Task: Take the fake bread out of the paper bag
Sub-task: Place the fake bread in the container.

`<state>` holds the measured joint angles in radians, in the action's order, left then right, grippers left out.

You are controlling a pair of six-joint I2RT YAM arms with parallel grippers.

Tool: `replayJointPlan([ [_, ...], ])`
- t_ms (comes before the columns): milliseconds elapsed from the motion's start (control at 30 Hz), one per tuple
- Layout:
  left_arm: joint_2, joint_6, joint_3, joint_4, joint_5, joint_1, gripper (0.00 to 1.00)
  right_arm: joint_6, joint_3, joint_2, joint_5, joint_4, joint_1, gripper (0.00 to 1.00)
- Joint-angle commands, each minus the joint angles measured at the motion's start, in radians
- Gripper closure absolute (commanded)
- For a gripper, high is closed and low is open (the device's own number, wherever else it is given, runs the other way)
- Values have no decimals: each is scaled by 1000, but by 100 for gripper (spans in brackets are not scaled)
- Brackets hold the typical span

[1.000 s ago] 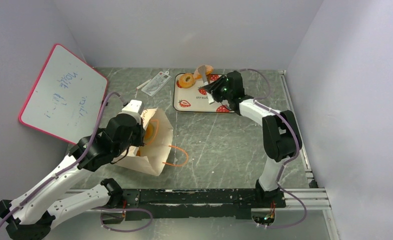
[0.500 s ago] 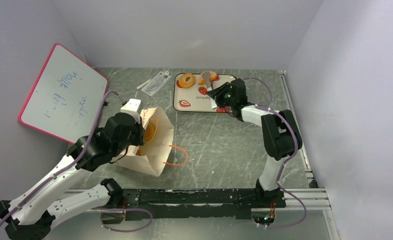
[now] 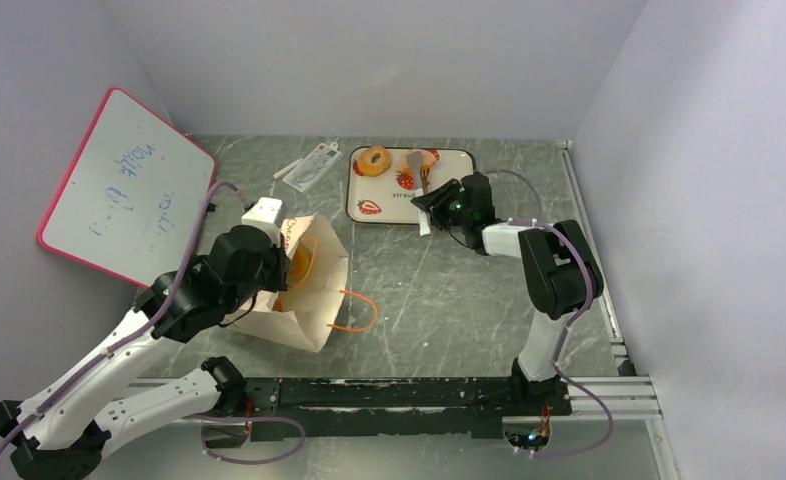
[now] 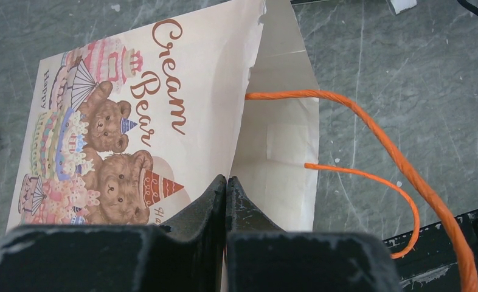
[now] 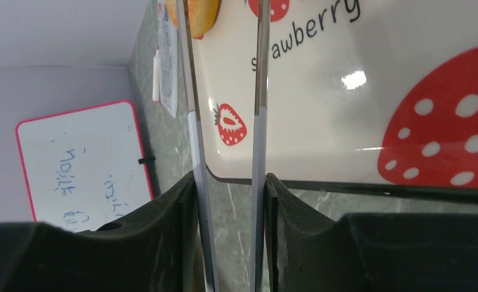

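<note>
My left jaws are clenching shut on the top rim of the paper bag (image 4: pixel 133 121), pinching one thin cream wall and holding the mouth open just beside them. An orange handle (image 4: pixel 370 121) is looping away to the right of the pinch. My right jaws are grasping a pair of metal tongs (image 5: pixel 258 121), squeezing the two blades partway together. The tips are reaching ahead of the jaws over a strawberry tray (image 5: pixel 346 109). Two pieces of fake bread (image 3: pixel 375 160) are lying on that tray, a ring off to the left of the tong tips and a bun right at them. An orange-gold shape is showing inside the bag's mouth, just beside my left jaws, and I am taking it for another piece.

The bread is looking glossy and hard, so I am judging it light, rigid and slippery against smooth metal. Taking a ring across its rim, or a bun across its middle, should hold best. The bag is looking thin and easily creased, so I am judging that a gentle pinch suits it.
</note>
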<state>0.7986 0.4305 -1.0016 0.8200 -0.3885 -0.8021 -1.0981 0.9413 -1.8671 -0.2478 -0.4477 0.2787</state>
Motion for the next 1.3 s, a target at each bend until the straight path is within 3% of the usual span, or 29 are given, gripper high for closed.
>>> replayJointPlan([
  [0,-23,11,1,-29,17,6,93,2,-43,49,7,9,-8,65],
  [367,-34,21,32,-72,28,5,93,-46,-47,45,-56,21,-46,56],
  [733,-38,43,52,-100,28,6,93,-71,-18,34,-101,61,-58,54],
  [1267,-30,57,64,-147,27,4,93,-152,-22,155,-159,212,-68,54],
])
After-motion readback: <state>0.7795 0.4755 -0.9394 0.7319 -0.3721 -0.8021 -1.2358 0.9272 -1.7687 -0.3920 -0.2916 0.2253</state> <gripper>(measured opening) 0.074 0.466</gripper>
